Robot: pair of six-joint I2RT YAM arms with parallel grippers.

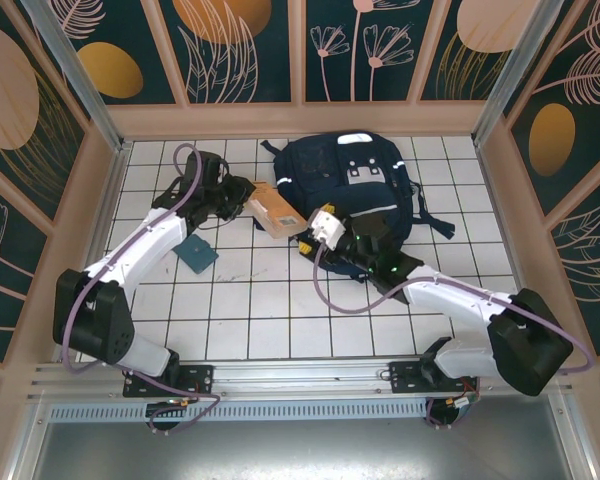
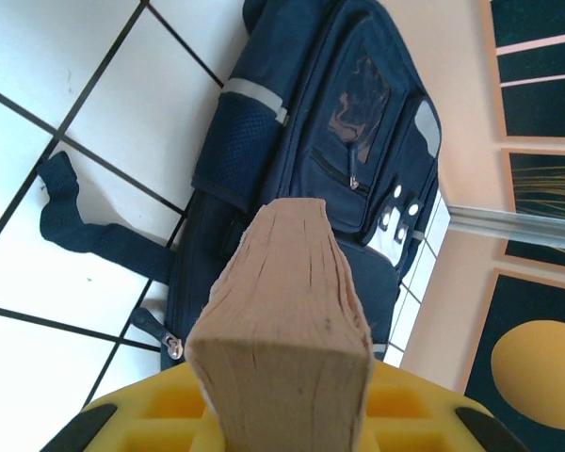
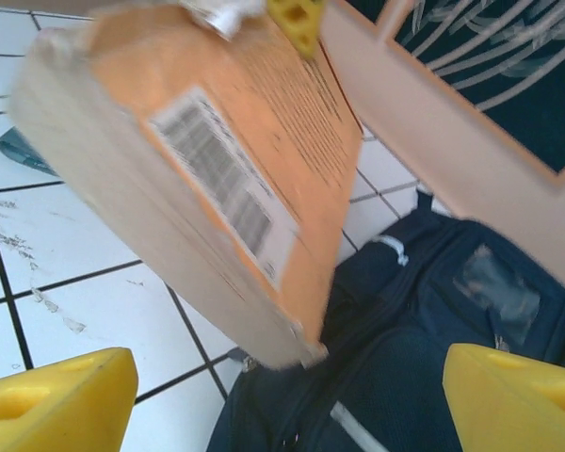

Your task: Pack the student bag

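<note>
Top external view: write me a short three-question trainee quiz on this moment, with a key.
1. True or false: the left jaws are shut on the orange book.
2. Where is the student bag? A) hanging on the back wall; B) lying on the tiled floor; C) resting on the right arm's base.
3. Fill in: the right jaws, close to the bag, stand ____.
Key: 1 true; 2 B; 3 open.
</note>
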